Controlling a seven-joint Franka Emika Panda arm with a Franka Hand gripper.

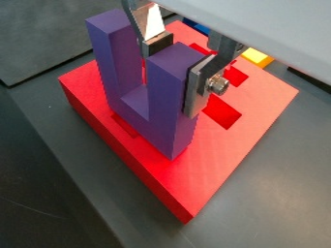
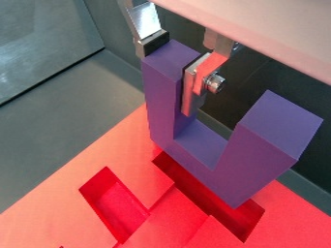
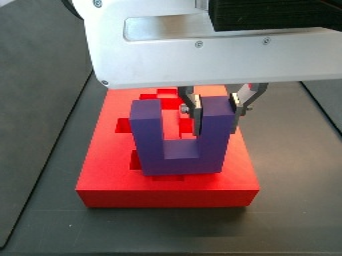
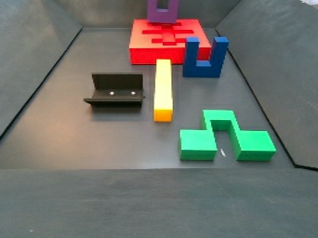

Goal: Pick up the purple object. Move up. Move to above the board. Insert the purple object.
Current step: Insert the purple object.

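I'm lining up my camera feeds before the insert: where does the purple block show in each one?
Wrist view: purple block fills the centre, the claw shut on one prong.
Wrist view: purple block in the middle, over the recesses.
Side view: purple block centred, below the claw housing.
Side view: only its base shows, at the top edge.
Shared landmark: the red board beneath it.
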